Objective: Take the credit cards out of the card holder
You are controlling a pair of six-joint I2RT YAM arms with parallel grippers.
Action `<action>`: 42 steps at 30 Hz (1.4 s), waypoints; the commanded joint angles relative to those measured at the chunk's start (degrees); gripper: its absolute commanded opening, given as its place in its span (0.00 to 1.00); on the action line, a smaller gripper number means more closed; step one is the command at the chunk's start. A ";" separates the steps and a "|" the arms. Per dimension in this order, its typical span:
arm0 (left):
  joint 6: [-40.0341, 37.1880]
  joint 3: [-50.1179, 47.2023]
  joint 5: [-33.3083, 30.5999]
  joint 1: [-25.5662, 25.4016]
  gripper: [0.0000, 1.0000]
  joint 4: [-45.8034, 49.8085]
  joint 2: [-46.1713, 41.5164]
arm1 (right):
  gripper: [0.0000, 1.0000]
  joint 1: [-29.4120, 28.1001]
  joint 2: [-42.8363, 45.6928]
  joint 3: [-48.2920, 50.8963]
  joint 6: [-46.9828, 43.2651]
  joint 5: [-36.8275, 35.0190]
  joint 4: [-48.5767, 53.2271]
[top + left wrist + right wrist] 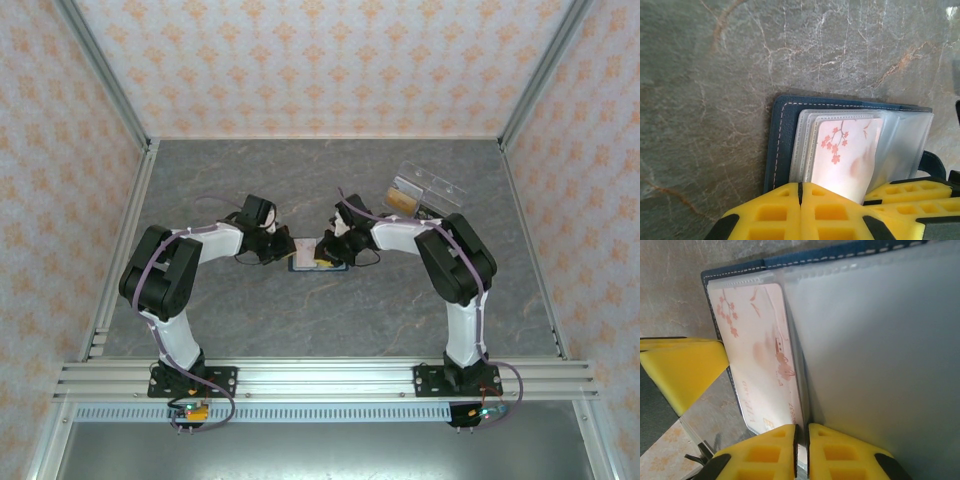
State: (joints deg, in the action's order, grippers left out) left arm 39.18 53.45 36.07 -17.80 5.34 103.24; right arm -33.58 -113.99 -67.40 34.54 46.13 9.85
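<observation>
Right end effector (pixel 801 430) is clamping the clear sleeve (pixel 880 350), left end effector (pixel 800 188) is resting closed beside the blossom-printed credit card (pixel 845 150) inside the navy card holder (pixel 781 145); pulling is risking dragging the holder.

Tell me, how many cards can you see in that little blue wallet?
1: a pale card with pink blossoms, in a clear sleeve of the open card holder. More may be hidden deeper inside.

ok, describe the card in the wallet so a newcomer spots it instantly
Centre of the grey table: an open navy wallet. In its clear sleeves sits the card: pale pink with a red blossom branch; the sleeve beside it is blank.
</observation>
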 commanded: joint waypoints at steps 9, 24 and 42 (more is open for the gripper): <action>0.11 -1.24 -0.92 -0.75 0.01 4.77 0.98 | 0.00 0.81 1.37 -0.25 -3.49 -2.40 -0.45; -0.59 0.14 -1.24 0.31 0.08 5.99 0.31 | 0.00 3.40 5.83 4.03 -5.73 -1.79 0.11; 0.46 -1.22 -0.41 0.22 0.06 4.38 1.71 | 0.24 2.30 2.38 2.87 -2.55 4.06 -2.50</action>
State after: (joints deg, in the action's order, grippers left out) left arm 39.18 53.56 36.05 -17.72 6.13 103.13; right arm -30.87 -110.41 -63.94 32.05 49.52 7.44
